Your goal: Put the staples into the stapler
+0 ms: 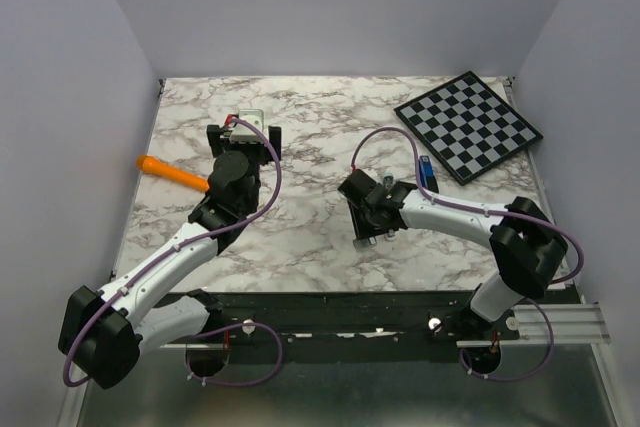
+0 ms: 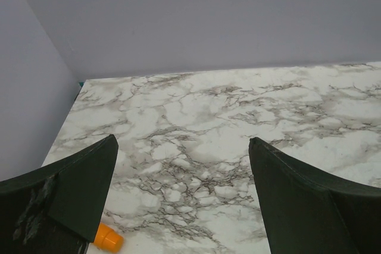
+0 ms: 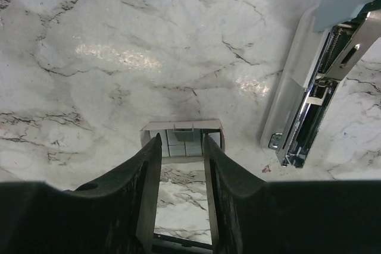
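Right gripper (image 3: 182, 146), fingers part open at the staples (image 3: 180, 129) just beside the opened stapler (image 3: 297, 87): line them lengthwise over its metal channel (image 3: 315, 108) before lowering; left gripper (image 2: 183, 141), far from the stapler, fingers spread, empty.

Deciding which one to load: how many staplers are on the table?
1. The stapler lies opened on the marble table, right of the right tool reaching for the staples, near the checkerboard. No other shows.

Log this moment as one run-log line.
left gripper open, empty | right gripper at staples, part open | stapler open
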{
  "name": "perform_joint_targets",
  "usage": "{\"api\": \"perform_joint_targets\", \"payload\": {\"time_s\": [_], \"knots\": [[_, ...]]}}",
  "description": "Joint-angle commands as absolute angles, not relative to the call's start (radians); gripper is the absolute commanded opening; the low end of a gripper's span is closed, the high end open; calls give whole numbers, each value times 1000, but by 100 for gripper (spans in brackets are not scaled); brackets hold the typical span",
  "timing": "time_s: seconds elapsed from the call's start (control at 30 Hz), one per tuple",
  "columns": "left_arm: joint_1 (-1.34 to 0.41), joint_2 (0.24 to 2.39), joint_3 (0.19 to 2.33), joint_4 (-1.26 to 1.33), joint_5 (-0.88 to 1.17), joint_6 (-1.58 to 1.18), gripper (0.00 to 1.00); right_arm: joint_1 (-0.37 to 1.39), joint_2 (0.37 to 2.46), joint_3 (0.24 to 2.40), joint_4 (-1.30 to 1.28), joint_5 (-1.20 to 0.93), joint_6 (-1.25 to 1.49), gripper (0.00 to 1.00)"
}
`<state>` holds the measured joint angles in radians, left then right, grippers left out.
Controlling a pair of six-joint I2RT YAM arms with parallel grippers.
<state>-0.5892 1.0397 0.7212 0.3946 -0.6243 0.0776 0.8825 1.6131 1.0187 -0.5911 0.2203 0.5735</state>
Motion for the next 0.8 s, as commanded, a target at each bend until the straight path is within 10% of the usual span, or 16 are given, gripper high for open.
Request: {"api": "perform_joint_targets", "payload": {"time_s": [0.0, 0.77], "knots": [[-595, 1019, 710, 396, -607, 66, 99, 888, 1635, 1006, -552, 236, 600, 42], [-597, 1011, 710, 396, -606, 64, 99, 887, 1666, 1014, -545, 282, 598, 33]]}}
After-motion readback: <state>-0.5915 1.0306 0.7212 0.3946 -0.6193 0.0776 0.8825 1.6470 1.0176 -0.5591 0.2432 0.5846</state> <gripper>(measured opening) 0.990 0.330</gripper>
